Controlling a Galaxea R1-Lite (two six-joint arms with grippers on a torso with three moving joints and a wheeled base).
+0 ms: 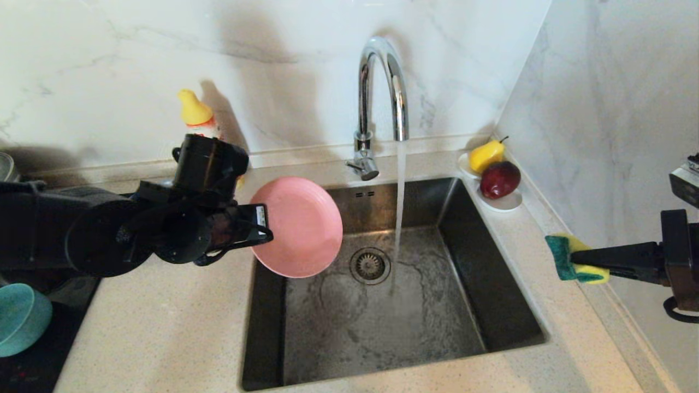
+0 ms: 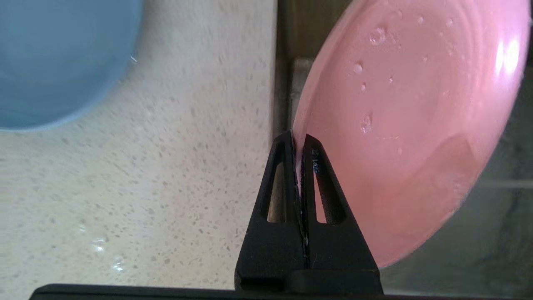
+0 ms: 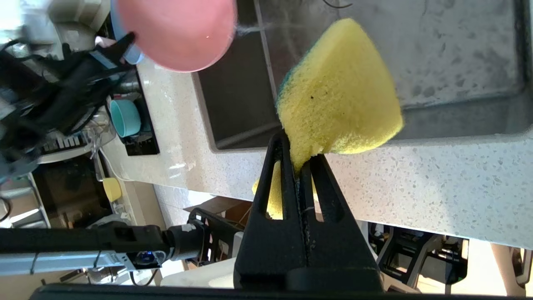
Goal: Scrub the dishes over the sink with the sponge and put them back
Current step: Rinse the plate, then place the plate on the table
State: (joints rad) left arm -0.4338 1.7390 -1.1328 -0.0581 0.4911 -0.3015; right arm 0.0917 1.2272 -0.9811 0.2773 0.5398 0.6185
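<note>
Left gripper (image 1: 261, 226): pinching rim of round salmon-pink plate (image 1: 300, 226), tilted over square steel sink (image 1: 491, 262).
Right gripper (image 1: 579, 262): clamping small yellow-and-green sponge (image 1: 570, 256) above right counter.

A salmon-pink plate (image 1: 300, 226), dotted with clear water drops, sits pinched in the black left gripper (image 1: 261, 229). The black right gripper (image 1: 573, 261) clamps a yellow sponge (image 1: 579, 257) with a dark green face. Between the two lies the grey steel sink (image 1: 437, 327), set in a cream countertop (image 1: 164, 327) with fine brown speckles. A teal bowl (image 1: 19, 319) rests in front and to the left of the left gripper.
</note>
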